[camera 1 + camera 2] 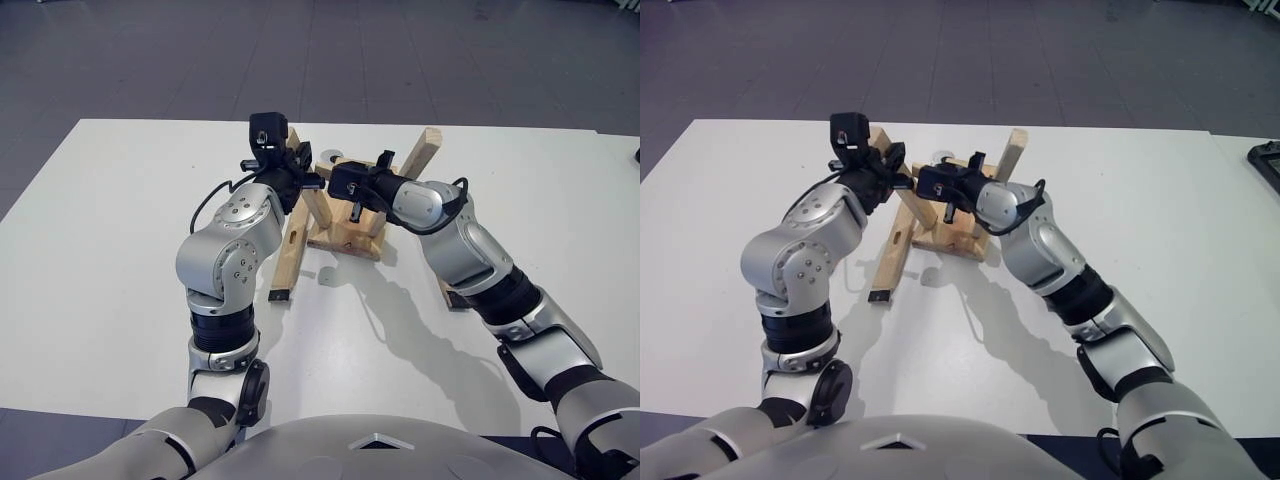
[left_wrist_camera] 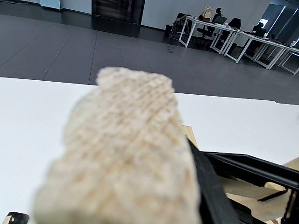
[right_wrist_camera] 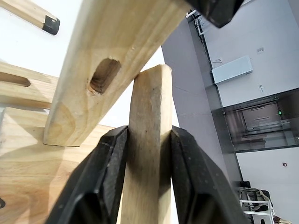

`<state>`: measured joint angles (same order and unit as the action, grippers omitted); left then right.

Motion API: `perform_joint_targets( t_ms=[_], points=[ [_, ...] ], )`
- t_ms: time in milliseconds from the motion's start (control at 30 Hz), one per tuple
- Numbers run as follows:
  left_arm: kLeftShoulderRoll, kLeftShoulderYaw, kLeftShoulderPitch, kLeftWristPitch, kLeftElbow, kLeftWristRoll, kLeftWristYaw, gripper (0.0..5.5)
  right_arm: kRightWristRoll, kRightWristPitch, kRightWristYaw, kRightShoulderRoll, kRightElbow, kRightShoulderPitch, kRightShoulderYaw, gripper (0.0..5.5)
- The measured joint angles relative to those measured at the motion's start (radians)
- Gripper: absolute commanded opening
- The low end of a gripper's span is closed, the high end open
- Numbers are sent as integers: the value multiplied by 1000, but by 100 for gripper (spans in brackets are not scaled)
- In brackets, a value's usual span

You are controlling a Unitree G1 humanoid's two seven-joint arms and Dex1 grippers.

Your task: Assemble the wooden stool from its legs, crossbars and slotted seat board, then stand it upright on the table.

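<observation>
R wrist view: right gripper (image 3: 147, 135) has both jaws clamped on the crossbar (image 3: 149, 102). The bar's end butts the leg (image 3: 112, 56) just beside its hole (image 3: 103, 74), touching but not in it. Prob held this way to steer the bar end into that socket. The wood is pale and unfinished, and the hole is rough-cut. The seat board (image 3: 28, 186) lies under both, a loose slotted leg beside it. Another leg (image 3: 32, 14) with a black tip lies farther off.

L wrist view: the end grain of the held leg sits close up, blurred. One black finger (image 2: 210, 186) presses its side; the other finger is hidden.

Eye views: left gripper (image 1: 295, 165) is at the top of that leg, jaws prob closed on it. The leg slants down, lower end resting on the seat board. My guess is it's braced so the hole faces the bar. The right gripper meets it from the other side, over the seat board, which lies mid-table, far side. A third leg (image 1: 425, 150) sticks up behind the right arm; can't tell if it's seated in the board. The stool is still in parts, far from upright.
</observation>
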<state>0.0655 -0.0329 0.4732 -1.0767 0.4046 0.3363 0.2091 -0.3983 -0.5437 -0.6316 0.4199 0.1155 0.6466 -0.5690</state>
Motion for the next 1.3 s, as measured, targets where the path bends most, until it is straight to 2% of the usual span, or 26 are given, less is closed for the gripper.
perform_joint_targets(
  t_ms=[733,1300],
  points=[
    [-4,1,5,0,-8,0,-9,107,2,78,3,-2,49,-85,67,125],
    [-13,0,34,1,-49,0,-25,107,-14,140,-28,29,60,-106,66,121]
  ],
)
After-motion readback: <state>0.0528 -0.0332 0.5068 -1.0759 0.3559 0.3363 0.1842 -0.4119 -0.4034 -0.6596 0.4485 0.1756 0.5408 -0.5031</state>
